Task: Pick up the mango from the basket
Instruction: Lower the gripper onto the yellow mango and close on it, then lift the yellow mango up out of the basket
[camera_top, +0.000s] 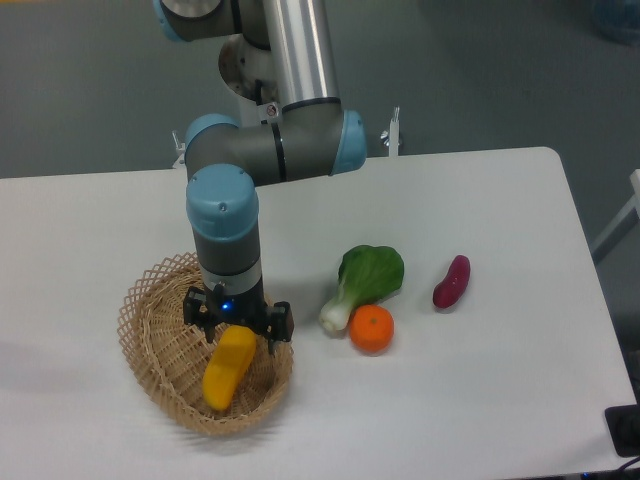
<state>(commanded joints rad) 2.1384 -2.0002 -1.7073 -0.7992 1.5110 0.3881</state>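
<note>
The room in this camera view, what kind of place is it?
Probably a robotics lab or test bench: an industrial arm's gripper over a bare white table, with a mango in a wicker basket and loose produce laid out like props.

We see a yellow-orange mango (229, 368) in a light tan basket (160, 340) woven with an open lattice rim, on a plain white desk (480, 400). Beside it lie a bok choy (362, 282) with dark green leaves and a white stem, an orange (371, 328), and a purple-red vegetable (451, 281). Our arm (262, 150) is silver-grey with pale blue caps, and the black end effector (238, 331) shows a small blue light.
</note>
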